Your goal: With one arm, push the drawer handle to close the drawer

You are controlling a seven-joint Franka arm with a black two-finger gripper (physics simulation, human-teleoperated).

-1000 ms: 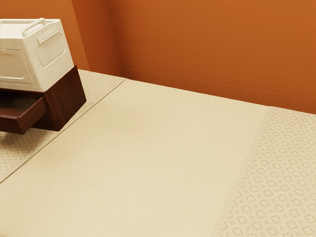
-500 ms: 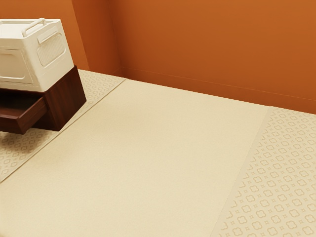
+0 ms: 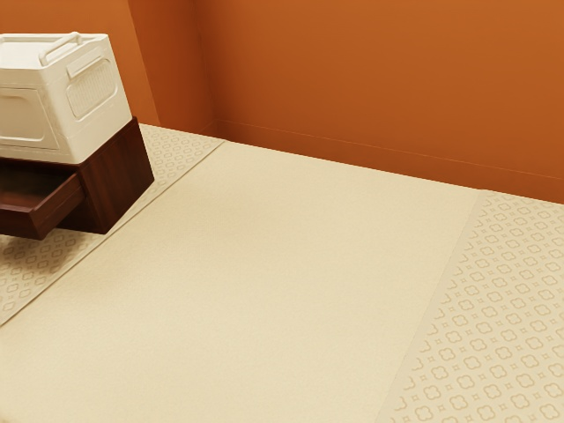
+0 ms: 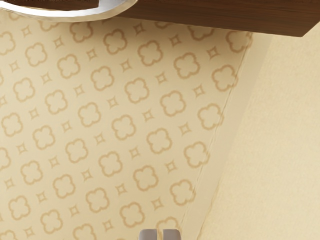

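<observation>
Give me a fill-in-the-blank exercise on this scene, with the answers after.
The box sits on ____ of the cabinet.
The drawer is not shut but ____.
The colour of the wall is ____.
The colour of the curved handle is ____.

Missing words: top; open; orange; silver

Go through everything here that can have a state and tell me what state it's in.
Dark brown wooden drawer: open, pulled out of its cabinet.
Dark brown wooden cabinet: upright on the floor.
White plastic box: upright on the cabinet.
Curved silver metal handle: nothing touching the visible part.
</observation>
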